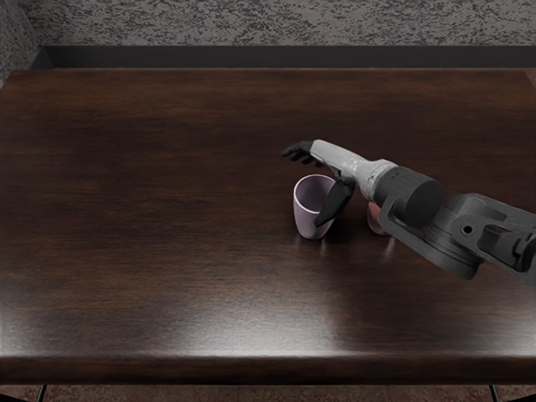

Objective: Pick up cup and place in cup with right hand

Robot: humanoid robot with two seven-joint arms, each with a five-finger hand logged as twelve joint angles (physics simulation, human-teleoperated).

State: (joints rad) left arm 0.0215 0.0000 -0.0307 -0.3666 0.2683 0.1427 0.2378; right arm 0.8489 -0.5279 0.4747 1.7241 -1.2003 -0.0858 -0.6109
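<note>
Nearest to the onlooker's notice was the front of the desk [209,368], dark wood, lying on the near side of the lilac cup. The lilac cup [306,209] itself stood upright on the desk, mouth upward. Beside it, on the robot's right, a reddish second cup [376,220] was partly hidden by the right arm [469,230]; its mouth could not be inspected.

The right hand [304,188] was found at the lilac cup, its digits apart and clamped on nothing. The thumb [336,203] lay across the cup's right side in the view, while the fingers [297,152] reached out beyond its far rim. Whether the thumb touched the wall of the cup could not be established.

Finding: the step in hand was judged to be the approach to a grasp, with no lift made. The next move called for the fingers to come down around the lilac cup's far side and close against the thumb. Risk noted: closing too high might have tipped it. Nesting, presumably in the second cup, remained outstanding.

Farthest off, past the lilac cup and the desk's back edge, was a mottled grey surface [251,23].
</note>
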